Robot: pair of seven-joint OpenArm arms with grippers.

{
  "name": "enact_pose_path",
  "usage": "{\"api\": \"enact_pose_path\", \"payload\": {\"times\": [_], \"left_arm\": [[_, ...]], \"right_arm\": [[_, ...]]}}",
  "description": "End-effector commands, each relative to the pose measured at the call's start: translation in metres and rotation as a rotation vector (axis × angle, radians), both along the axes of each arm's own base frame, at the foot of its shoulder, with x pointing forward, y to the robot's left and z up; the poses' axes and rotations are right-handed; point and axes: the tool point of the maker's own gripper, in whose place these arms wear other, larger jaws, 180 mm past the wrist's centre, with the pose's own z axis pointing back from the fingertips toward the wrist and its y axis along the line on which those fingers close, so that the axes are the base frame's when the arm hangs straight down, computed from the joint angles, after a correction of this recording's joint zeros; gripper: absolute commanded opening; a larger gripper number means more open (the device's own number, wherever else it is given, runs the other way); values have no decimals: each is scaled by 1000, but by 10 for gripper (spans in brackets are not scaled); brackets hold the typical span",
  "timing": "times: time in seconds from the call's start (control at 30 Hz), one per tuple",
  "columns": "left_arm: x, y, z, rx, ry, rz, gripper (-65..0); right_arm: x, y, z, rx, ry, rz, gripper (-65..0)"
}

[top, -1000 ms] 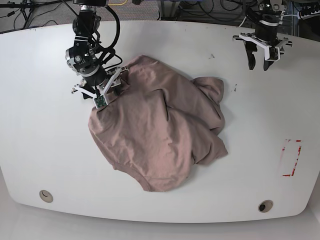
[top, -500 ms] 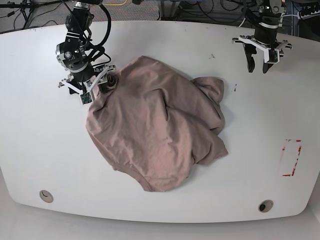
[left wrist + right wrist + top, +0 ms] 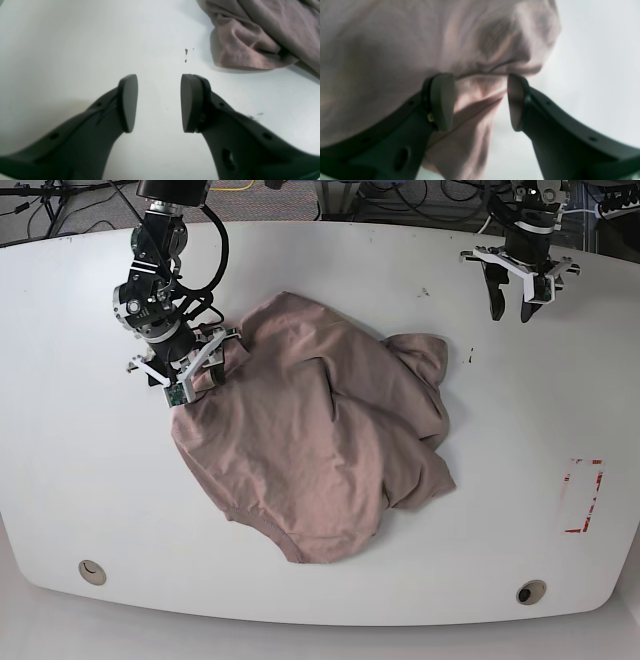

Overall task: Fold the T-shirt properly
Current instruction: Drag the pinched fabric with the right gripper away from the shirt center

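The mauve-tan T-shirt (image 3: 320,430) lies crumpled in a wrinkled heap at the middle of the white table (image 3: 80,460). My right gripper (image 3: 195,370) is at the shirt's upper left edge, tilted down over the cloth. In the right wrist view its jaws (image 3: 480,100) stand open, with a fold of the T-shirt (image 3: 395,45) below and between them, not pinched. My left gripper (image 3: 510,305) hangs open over bare table at the far right, away from the cloth. The left wrist view shows this gripper (image 3: 158,100) empty, with a T-shirt (image 3: 250,37) corner at the upper right.
A red taped rectangle (image 3: 582,495) marks the table's right side. Two round holes (image 3: 92,571) (image 3: 531,591) sit near the front edge. Small dark marks (image 3: 470,357) lie by the shirt's right side. Cables run behind the far edge.
My right gripper swung left and back to the shirt's upper left edge, and that edge shifted slightly left. My left gripper stayed almost still.
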Motion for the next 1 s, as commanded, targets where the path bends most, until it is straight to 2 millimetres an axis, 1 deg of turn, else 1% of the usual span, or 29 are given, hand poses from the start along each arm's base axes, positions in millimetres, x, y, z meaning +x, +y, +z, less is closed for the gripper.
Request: {"api": "enact_pose_path", "payload": {"times": [0.0, 0.07, 0.2, 0.27, 0.47, 0.6, 0.67, 0.8, 0.97], "left_arm": [[5, -1, 11, 2, -44, -7, -388], [5, -1, 11, 1, -43, -8, -388], [7, -1, 12, 2, -45, -9, -388], [10, 1, 14, 12, -47, -11, -388], [11, 1, 15, 14, -48, -12, -387], [11, 1, 15, 13, -48, -10, -389], [8, 1, 12, 5, -38, -3, -389], [8, 1, 11, 5, -40, -2, -390], [9, 1, 13, 5, -43, -5, -390]], "right_arm": [[-4, 5, -5, 18, 7, 5, -327], [-5, 6, -7, 24, 10, 5, -327], [-6, 2, -9, 44, 17, -14, -326], [-10, -17, -12, 84, 28, -86, -327], [-14, -34, -13, 112, 30, -143, -327], [-18, -41, -15, 119, 34, -171, -325], [-21, -54, -14, 117, 24, -208, -322], [-25, -60, -14, 111, 27, -225, -320], [-24, -64, -9, 88, 17, -225, -319]]}}
